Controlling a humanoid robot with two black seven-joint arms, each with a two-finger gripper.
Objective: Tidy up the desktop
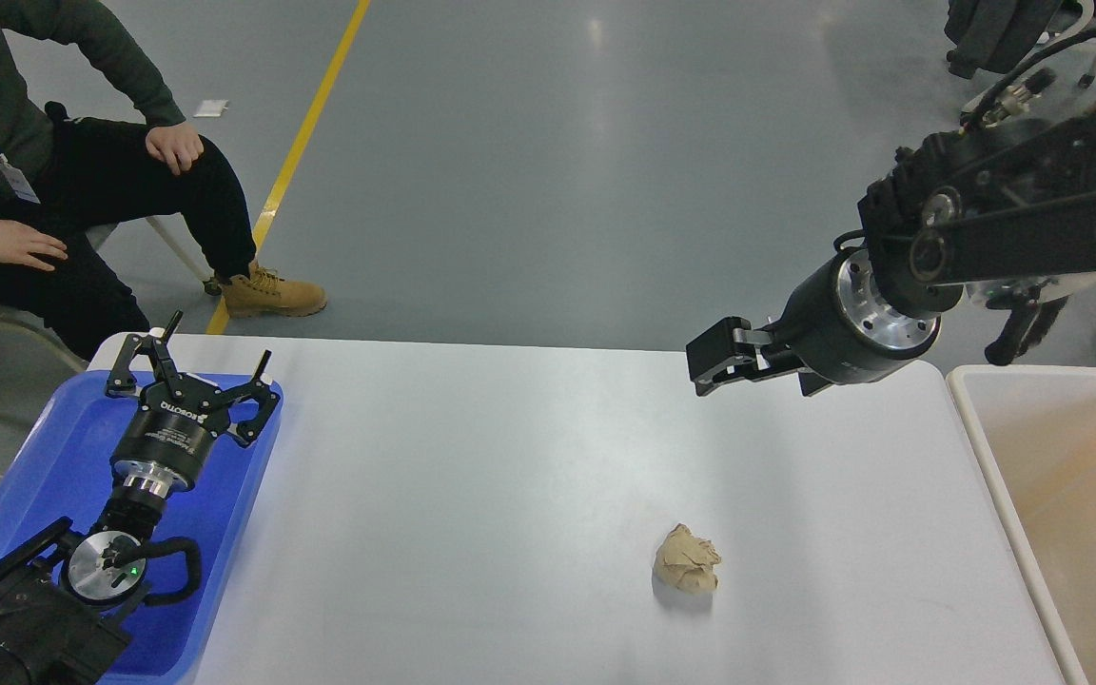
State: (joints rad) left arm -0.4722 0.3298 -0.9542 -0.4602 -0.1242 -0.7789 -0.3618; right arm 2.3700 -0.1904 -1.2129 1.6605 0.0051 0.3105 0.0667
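Note:
The desktop [510,457] is a wide white-grey tabletop. A crumpled beige paper ball [687,559] lies on it, right of the middle and near the front. My left gripper [215,354] is open and empty, with its fingers spread above the blue tray at the left. My right gripper [712,360] hangs above the desktop's far right part, well behind and slightly right of the paper ball. It is seen side-on and dark, but its open fingers can be told apart.
A blue plastic tray [48,447] sits at the desktop's left end under my left arm. A beige, white-rimmed bin [971,428] stands against the right end. A seated person [101,181] is behind the left corner.

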